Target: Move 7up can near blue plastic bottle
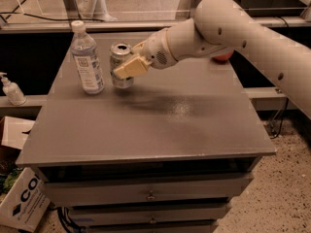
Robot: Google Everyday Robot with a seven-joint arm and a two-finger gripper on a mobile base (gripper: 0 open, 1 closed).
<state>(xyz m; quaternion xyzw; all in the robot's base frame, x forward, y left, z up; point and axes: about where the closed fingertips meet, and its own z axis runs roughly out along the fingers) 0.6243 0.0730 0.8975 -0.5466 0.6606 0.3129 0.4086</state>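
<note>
The 7up can [119, 62], silver with a pull-tab top, stands upright just right of the blue plastic bottle [87, 58], a tall clear bottle with a white cap and a white-blue label, at the table's back left. My gripper [127, 65] is shut on the can, its tan fingers [131, 67] clasping the can's right side. The can's base is at or just above the tabletop; I cannot tell which. The white arm reaches in from the upper right.
The grey table [160, 125] has drawers below its front edge. A red-orange apple [222, 57] is partly hidden behind the arm at the back right. A small white pump bottle [10, 89] stands on a shelf to the left. A cardboard box [24, 200] lies on the floor.
</note>
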